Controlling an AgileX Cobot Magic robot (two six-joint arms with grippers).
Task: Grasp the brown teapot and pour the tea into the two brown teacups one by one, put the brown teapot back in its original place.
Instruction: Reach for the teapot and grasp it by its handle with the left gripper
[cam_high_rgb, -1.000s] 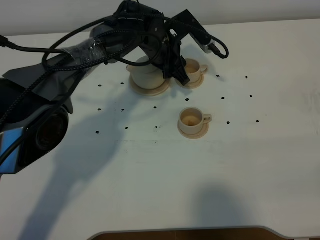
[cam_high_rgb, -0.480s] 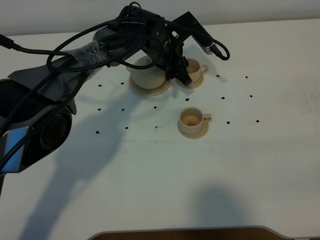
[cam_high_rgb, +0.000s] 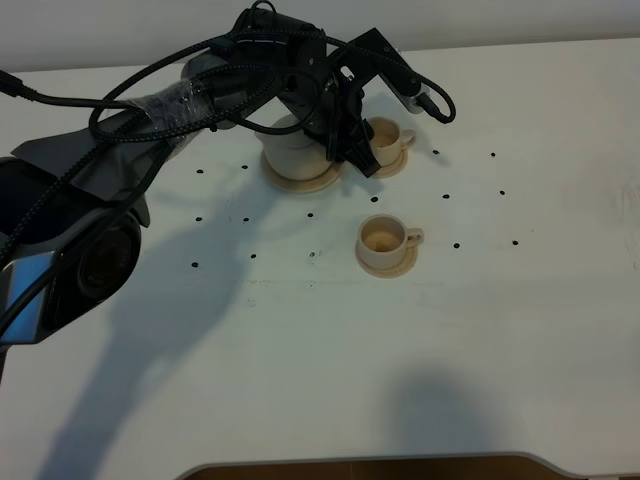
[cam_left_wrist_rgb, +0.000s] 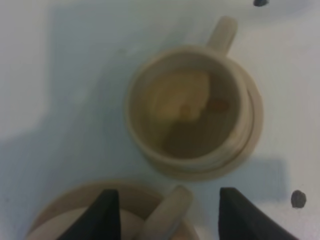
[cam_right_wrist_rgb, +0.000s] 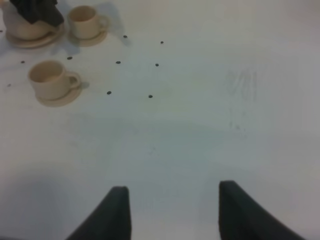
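Hovering at the brown teapot (cam_high_rgb: 290, 152), the left gripper (cam_left_wrist_rgb: 167, 192) holds its jaws apart, straddling the loop handle (cam_left_wrist_rgb: 169, 207). The right gripper (cam_right_wrist_rgb: 170, 197) sits far off.

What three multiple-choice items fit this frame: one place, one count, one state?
1. Where is the brown teapot?
A. held over a cup
B. on a cup's saucer
C. on the wide saucer
2. How many teacups stand on the table?
A. one
B. two
C. three
3. The left gripper is:
A. open, fingers either side of the teapot's handle
B. shut on a cup
C. shut on the lid
Key: 1 C, the pot sits on its plate; 2 B, far teacup and near teacup; 3 A, the left wrist view shows the handle between spread fingers.
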